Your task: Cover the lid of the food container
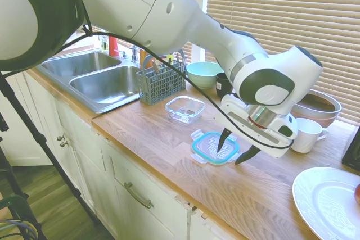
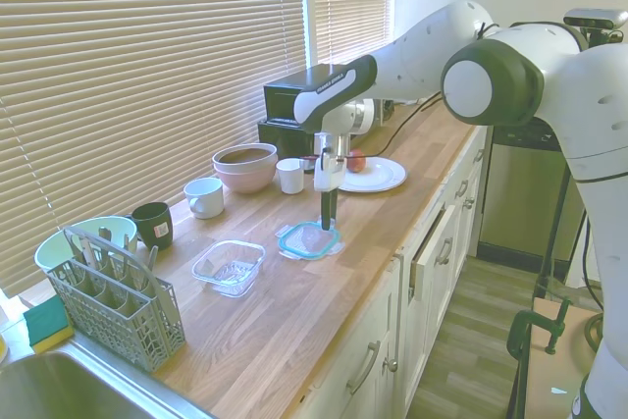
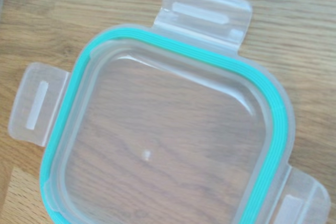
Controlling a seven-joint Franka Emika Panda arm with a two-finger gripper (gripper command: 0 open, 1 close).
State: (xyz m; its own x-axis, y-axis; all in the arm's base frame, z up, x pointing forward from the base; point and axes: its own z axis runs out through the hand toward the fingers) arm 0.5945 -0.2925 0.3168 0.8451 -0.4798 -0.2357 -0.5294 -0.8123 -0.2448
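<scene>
On the wooden counter the lid lies flat, seal up — gripper straddles it, open, empty.

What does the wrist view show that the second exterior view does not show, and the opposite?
Only the wrist view shows the close detail of the lid: its teal seal and clear snap tabs. Only the second exterior view shows the open tool just above the lid, the food container standing apart and uncovered, the cutlery basket, the cups and bowls. Both show the lid lying flat on the wooden counter.
</scene>
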